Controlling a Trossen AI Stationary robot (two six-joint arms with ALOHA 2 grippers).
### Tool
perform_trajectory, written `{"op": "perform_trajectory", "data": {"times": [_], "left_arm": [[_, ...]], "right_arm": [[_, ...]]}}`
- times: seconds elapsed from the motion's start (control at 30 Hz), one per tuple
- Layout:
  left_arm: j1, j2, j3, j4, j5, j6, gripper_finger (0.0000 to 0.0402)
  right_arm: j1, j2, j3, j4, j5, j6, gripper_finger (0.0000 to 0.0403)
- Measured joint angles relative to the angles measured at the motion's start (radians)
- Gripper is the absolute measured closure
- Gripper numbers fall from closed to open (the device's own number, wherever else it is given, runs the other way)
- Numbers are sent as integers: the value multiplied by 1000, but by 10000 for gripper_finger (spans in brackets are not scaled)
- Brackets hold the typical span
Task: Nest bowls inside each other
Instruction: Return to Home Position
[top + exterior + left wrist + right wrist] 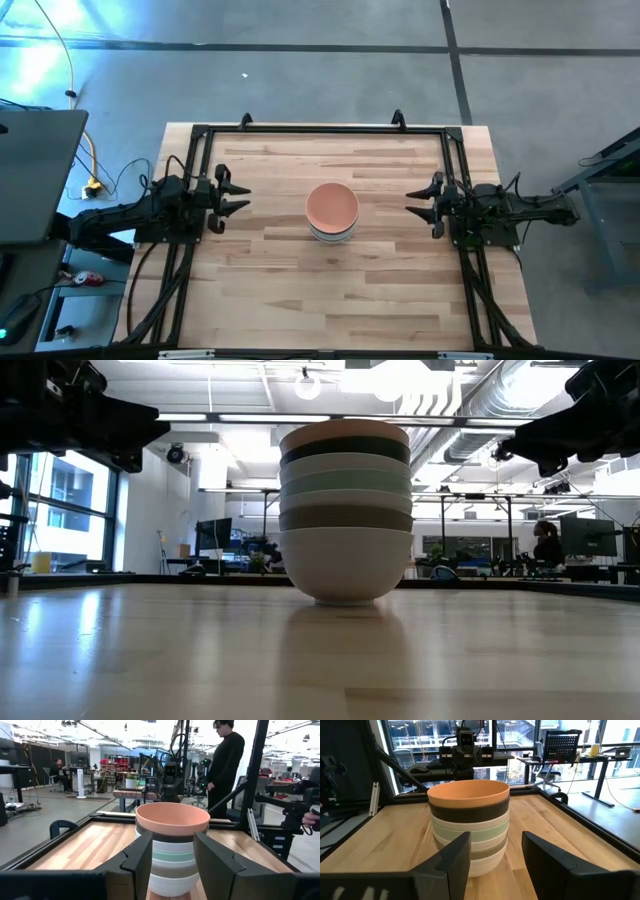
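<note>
1. the stack of bowls (332,214) stands near the middle of the desk (270,270), about midway between the two arms.
2. the low view shows seven layers nested in one upright column. the peach bowl (345,426) is on top, with the black bowl (345,448) under it. below come a pale bowl, the mint green bowl (345,482), another pale bowl and the olive-grey bowl (345,517). the white bowl (345,565) at the bottom rests on the desk.
3. each bowl looks seated level in the one below it, and no rim is visibly cocked or riding high.
4. the high view shows no other bowl on the desk, so the nesting itself looks complete.
5. the left gripper (238,198) hangs at the left side of the desk, well apart from the stack. it is empty, and its fingers (140,857) are spread with the stack showing between them in the left wrist view.
6. the right gripper (415,203) is placed the same way at the right side, well apart from the stack. it holds nothing, and its fingers (452,857) are spread.
7. judging by this, no bowl is left to handle. what remains is for the arms to settle into their rest pose at the sides, and both already look close to it.
</note>
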State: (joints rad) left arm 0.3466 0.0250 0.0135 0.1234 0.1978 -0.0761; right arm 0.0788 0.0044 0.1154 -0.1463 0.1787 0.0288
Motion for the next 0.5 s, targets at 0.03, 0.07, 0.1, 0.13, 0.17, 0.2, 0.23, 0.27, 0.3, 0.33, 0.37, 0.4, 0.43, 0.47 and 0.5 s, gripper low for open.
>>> {"op": "perform_trajectory", "data": {"times": [0.03,0.07,0.1,0.13,0.17,0.2,0.23,0.27,0.3,0.33,0.37,0.4,0.43,0.47,0.5], "left_arm": [[0,0,0,0,0,0,268],[0,0,0,0,0,0,268],[0,0,0,0,0,0,268],[0,0,0,0,0,0,268],[0,0,0,0,0,0,268],[0,0,0,0,0,0,268],[0,0,0,0,0,0,268],[0,0,0,0,0,0,268],[0,0,0,0,0,0,268],[0,0,0,0,0,0,268],[0,0,0,0,0,0,268],[0,0,0,0,0,0,268],[0,0,0,0,0,0,268],[0,0,0,0,0,0,268],[0,0,0,0,0,0,268]], "right_arm": [[0,0,0,0,-1,0,233],[0,0,0,0,-3,0,233],[0,0,0,0,-5,1,233],[0,0,0,0,-5,1,233],[0,0,0,0,-6,2,233],[0,0,0,0,-6,11,233],[0,0,0,0,-5,19,233],[0,0,0,0,0,23,233],[0,0,0,0,4,23,233],[0,0,0,0,5,23,233],[0,0,0,0,5,23,233],[0,0,0,0,5,23,233],[0,0,0,0,6,23,233],[0,0,0,0,7,23,233],[0,0,0,0,7,23,233]]}}
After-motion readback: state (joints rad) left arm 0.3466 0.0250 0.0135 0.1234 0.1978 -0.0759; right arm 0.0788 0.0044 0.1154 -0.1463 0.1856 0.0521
